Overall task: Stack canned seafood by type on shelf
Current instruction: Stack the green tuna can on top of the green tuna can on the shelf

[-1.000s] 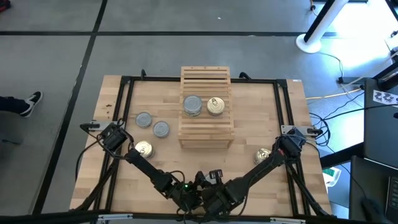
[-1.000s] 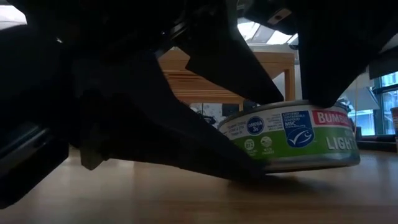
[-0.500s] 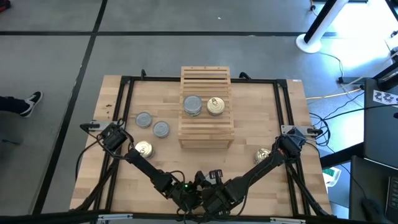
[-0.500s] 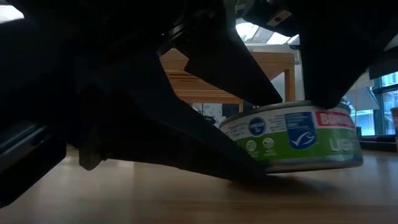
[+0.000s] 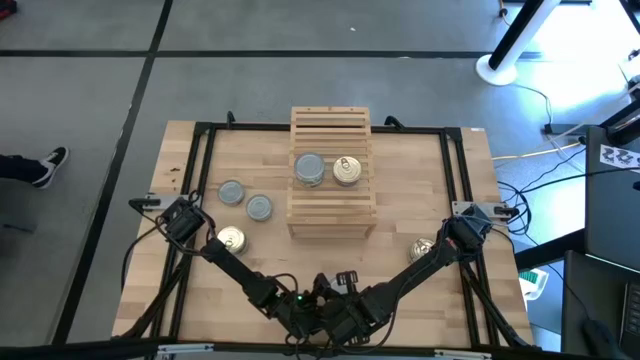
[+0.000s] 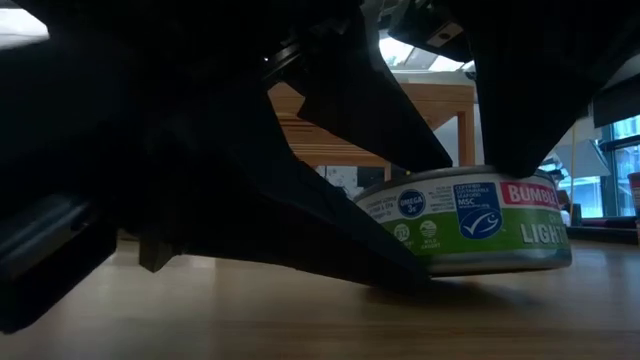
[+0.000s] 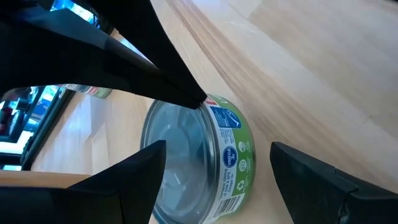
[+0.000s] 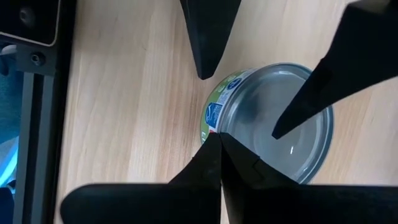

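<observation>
Left gripper [image 7: 217, 147]: I see it at the near edge of the table [image 5: 420, 180], midway along that edge, with its fingers spread wide to either side of one tin. One finger stands apart from the tin's wall.
Right gripper [image 8: 221, 140]: fingers pressed together into a single point. The point sits against the rim of the same tin, holding nothing.
Straddled tin [image 7: 186, 163]: grey-blue top, green label, lying flat on the table.
Shelf [image 5: 330, 125]: slatted rack in the middle of the table, toward the far side. It carries one grey-topped tin [image 5: 310, 168] and one golden tin [image 5: 347, 169], side by side.
Loose grey tins: two, [image 5: 231, 192] and [image 5: 259, 207], on the table left of the shelf.
Loose golden tins: one [image 5: 230, 240] nearer me on the left, one [image 5: 422, 248] on the right.
</observation>
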Controlling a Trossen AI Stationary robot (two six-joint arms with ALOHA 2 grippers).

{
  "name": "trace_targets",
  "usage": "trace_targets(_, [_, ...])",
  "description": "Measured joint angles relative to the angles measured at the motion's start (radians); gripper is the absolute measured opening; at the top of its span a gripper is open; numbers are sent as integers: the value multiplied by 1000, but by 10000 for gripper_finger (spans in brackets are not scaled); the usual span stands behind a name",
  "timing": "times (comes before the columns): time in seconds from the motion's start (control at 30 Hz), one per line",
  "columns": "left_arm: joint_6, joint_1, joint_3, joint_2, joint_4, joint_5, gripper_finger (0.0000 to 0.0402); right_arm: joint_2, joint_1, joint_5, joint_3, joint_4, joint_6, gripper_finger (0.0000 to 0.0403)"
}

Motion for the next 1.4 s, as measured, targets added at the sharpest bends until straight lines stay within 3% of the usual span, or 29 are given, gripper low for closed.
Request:
trace_targets(1.03, [89,-13,0,0,-9,0,285,-19,8,4,0,-8,-77,0])
trace_targets(1.4, [120,-14,-1,0,11,-56,285,-39,9,28,0,0,-51,0])
